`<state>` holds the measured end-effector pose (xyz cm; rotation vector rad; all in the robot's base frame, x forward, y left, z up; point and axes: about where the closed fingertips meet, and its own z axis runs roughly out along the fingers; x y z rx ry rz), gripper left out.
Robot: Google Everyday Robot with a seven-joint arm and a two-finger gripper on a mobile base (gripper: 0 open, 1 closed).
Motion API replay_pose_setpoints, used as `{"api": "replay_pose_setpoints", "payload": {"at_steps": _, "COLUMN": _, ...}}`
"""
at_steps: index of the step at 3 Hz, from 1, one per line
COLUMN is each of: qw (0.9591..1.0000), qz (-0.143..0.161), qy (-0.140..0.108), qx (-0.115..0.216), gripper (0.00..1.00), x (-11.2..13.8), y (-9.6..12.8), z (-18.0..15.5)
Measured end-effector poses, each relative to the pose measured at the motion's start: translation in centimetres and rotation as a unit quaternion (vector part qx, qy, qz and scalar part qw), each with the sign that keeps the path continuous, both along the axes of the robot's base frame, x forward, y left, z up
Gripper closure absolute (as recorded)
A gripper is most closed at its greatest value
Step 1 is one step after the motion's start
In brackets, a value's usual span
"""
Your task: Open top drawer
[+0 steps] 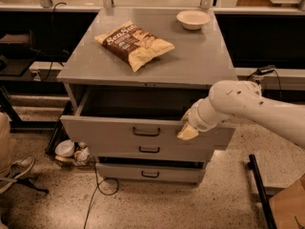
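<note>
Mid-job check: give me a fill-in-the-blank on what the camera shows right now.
1. The cabinet has ___ drawers.
2. The top drawer is ___, not shut.
3. The gripper is at that drawer's ___, near the handle.
4. On the cabinet lie a chip bag and a ___.
Missing words: three; open; front; bowl.

We see our gripper (188, 131) against the front of the pulled-out top drawer (109, 130), right of frame centre.
</note>
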<state>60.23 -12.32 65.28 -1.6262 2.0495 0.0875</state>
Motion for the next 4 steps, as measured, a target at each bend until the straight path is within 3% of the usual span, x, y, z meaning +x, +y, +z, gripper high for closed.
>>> {"api": "replay_pose_setpoints", "payload": {"at_steps": 1, "qw": 1.0000, "qz": 0.001, "qy": 0.001, "qx": -0.001, "gripper": 0.50, "x": -0.1, "y": 0.1, "z": -0.2}}
{"api": "replay_pose_setpoints", "payload": {"at_steps": 2, "qw": 1.0000, "qz": 0.002, "qy": 0.002, "qx": -0.004, "gripper": 0.57, "x": -0.3, "y": 0.0, "z": -0.2}}
{"api": "replay_pose_setpoints", "payload": {"at_steps": 3, "qw": 1.0000, "qz": 0.002, "qy": 0.002, "qx": -0.004, "gripper": 0.80, "x": -0.3, "y": 0.0, "z": -0.2}}
{"api": "replay_pose_setpoints", "payload": {"at_steps": 4, "qw": 0.9999, "qz": -0.005, "qy": 0.006, "qx": -0.007, "gripper": 1.00, "x": -2.1, "y": -0.2, "z": -0.5}}
